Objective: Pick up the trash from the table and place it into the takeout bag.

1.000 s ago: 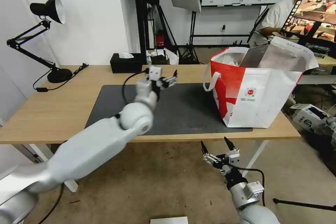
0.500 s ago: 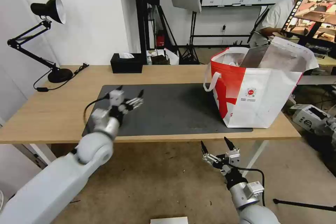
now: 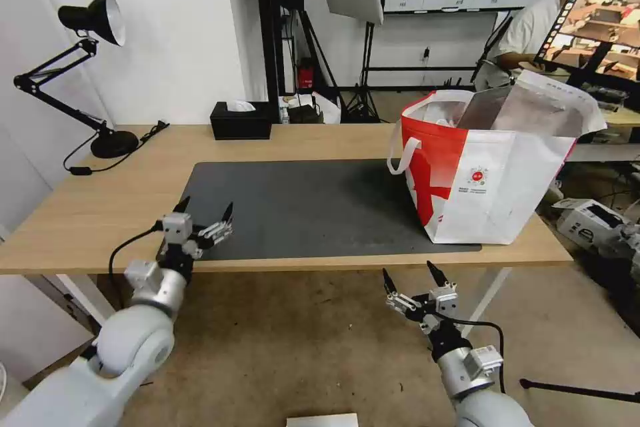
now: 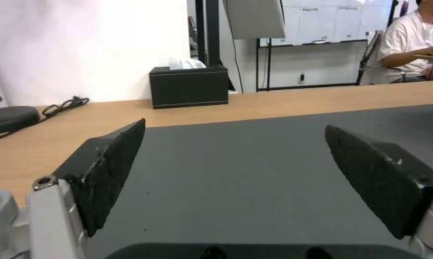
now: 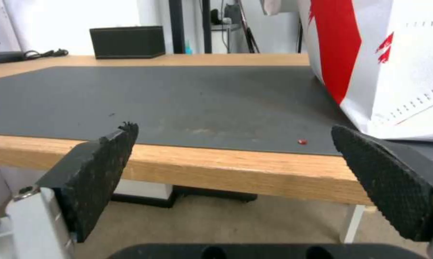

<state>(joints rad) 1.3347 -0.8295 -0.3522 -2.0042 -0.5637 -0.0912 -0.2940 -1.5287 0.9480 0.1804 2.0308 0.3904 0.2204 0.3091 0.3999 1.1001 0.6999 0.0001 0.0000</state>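
The left claw [image 3: 205, 215] is held wide apart and empty over the counter's [image 3: 100, 213] near edge. The right claw [image 3: 410, 278], likewise spread and empty, is kept below it. The takeout bag's [image 3: 493, 193] contents are mostly hidden.

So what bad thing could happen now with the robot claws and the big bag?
The takeout bag stands at the table's near right corner, so a bump might push it off the edge. A tiny red speck sits on the mat by the bag and could get missed. The open left claw hangs well above the mat's near corner and could scrape it if lowered too far.
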